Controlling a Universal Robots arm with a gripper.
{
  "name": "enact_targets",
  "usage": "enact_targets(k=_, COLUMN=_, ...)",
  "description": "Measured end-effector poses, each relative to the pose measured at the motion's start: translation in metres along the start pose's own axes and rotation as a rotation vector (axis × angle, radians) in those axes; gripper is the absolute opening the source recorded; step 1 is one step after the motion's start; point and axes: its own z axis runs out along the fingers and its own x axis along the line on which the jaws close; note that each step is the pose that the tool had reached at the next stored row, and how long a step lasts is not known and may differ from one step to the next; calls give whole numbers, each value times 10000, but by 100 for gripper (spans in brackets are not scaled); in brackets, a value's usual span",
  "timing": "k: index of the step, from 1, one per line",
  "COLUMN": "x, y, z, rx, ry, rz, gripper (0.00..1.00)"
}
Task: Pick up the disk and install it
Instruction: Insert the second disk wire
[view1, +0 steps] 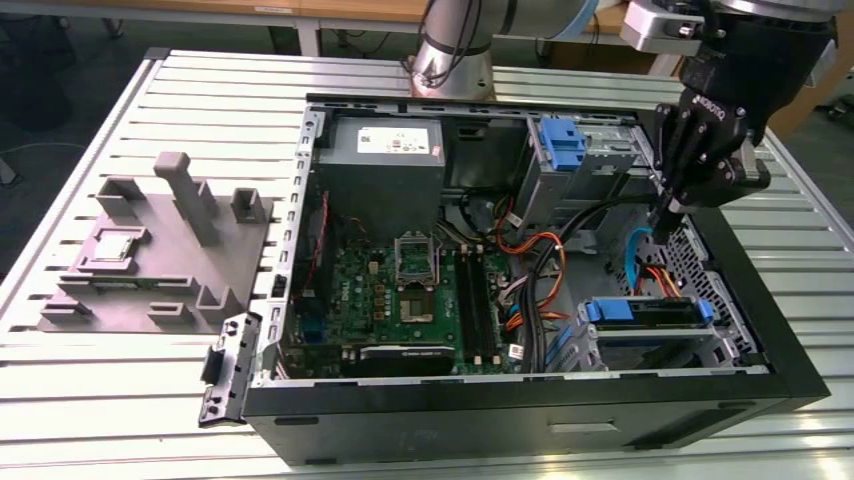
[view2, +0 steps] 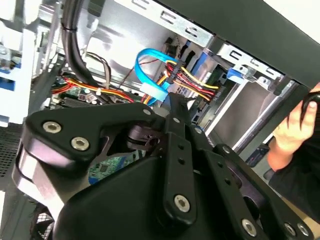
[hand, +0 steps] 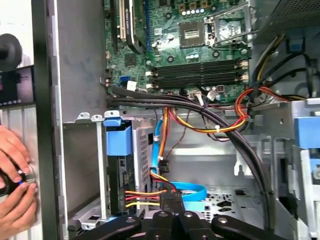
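A slatted metal bench (view1: 80, 400) carries the open computer case (view1: 534, 420). The gripper (view1: 663, 222) hangs at the exterior view's right, fingers narrow and empty. The disk (view1: 647, 312) sits in the bay directly below them, long axis horizontal in frame.

The only print here that can be read easily is "ROBOTIQ" on the gripper. The white label (view1: 388, 146) on the power supply (view1: 384, 160), at the far edge of the open computer case (view1: 534, 400), carries dark marks too small to make out, and the same goes for the markings on the motherboard (hand: 200, 55).
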Motion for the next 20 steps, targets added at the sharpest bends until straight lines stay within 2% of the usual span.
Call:
enact_targets(k=5, x=-5, y=0, z=21, rx=36, ry=522, rz=4, gripper=11)
enact_targets(k=6, x=-6, y=0, z=26, rx=43, ry=608, rz=4, gripper=18)
enact_targets(k=9, x=-12, y=1, z=51, rx=54, ry=784, rz=5, gripper=18)
enact_targets(k=10, x=-13, y=1, z=58, rx=57, ry=816, rz=5, gripper=18)
enact_targets(k=12, x=-17, y=1, z=72, rx=58, ry=831, rz=5, gripper=19)
enact_targets(k=14, x=-21, y=1, z=89, rx=58, ry=830, rz=6, gripper=31)
enact_targets(k=16, x=-23, y=1, z=99, rx=58, ry=835, rz=6, gripper=31)
enact_targets(k=17, x=-23, y=1, z=99, rx=58, ry=842, rz=6, gripper=29)
enact_targets(k=18, x=-23, y=1, z=99, rx=58, ry=844, rz=6, gripper=23)
enact_targets(k=19, x=-23, y=1, z=100, rx=59, ry=844, rz=6, gripper=23)
enact_targets(k=20, x=-23, y=1, z=101, rx=59, ry=843, rz=6, gripper=17)
